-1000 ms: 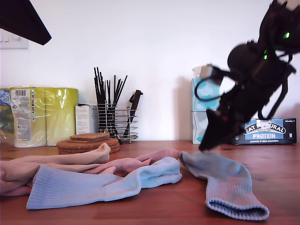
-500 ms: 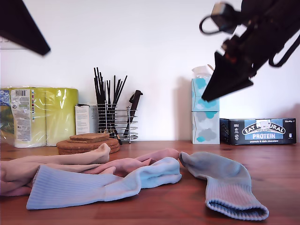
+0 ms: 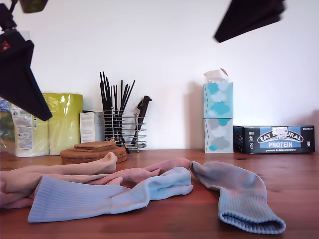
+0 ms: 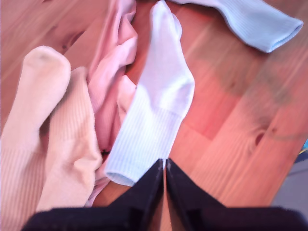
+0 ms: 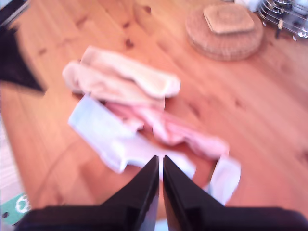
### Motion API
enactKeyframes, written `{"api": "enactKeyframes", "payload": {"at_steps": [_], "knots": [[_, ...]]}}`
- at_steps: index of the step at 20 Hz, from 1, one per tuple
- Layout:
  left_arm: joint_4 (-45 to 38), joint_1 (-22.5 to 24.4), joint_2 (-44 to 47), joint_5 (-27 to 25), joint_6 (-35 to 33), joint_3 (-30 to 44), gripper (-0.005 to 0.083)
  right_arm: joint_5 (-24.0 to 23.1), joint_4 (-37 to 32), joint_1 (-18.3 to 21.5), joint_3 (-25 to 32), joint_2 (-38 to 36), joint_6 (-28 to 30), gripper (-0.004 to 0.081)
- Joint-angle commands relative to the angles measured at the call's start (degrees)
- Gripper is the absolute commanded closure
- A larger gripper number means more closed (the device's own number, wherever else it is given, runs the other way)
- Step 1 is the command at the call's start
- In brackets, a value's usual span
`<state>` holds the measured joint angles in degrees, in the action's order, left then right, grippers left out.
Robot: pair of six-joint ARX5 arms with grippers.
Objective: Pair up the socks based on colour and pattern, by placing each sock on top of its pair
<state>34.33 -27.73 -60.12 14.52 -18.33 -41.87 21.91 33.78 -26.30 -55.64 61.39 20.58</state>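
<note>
Blue sock below my first end effector, apparently untouched.

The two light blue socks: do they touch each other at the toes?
Apart. In the exterior view, a strip of bare wood shows between the toe of the first blue sock and the toe of the second blue sock.

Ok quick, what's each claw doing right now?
My first gripper: claw shut, holding nothing.
My second gripper: claw shut, holding nothing.

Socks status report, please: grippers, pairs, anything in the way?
My first gripper and my second gripper shut, empty, raised. Blue socks apart, unpaired. Pink and beige heaped. Nothing blocking.
</note>
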Motion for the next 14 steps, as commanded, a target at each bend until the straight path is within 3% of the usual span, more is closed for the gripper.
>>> {"api": "enactKeyframes", "payload": {"at_steps": [1,4,8,11,13,14], "knots": [[-0.66,2.97,-0.26,3.82,-1.25,0.61,0.0795,-1.51,2.6,-0.87,2.67,-4.35,-1.16,0.0783],[-0.66,8.17,-0.44,9.62,-1.62,0.61,0.0795,-3.21,10.32,-1.92,4.04,-14.16,-2.78,0.0783],[1.14,8.96,-3.58,10.05,-1.01,0.61,0.0795,-4.35,18.73,-2.69,4.02,-25.49,-7.91,0.0783],[1.18,8.96,-7.32,9.84,1.03,0.61,0.0773,-5.79,22.14,-2.67,4.02,-29.42,-8.85,0.0783],[0.15,8.96,-10.78,8.74,3.52,0.61,0.0646,-5.95,22.71,-2.67,4.02,-29.51,-8.81,0.0783],[-0.96,8.98,-12.9,8.26,5.57,0.61,0.0523,-5.92,22.67,-2.67,4.02,-29.38,-8.74,0.0783]]}}
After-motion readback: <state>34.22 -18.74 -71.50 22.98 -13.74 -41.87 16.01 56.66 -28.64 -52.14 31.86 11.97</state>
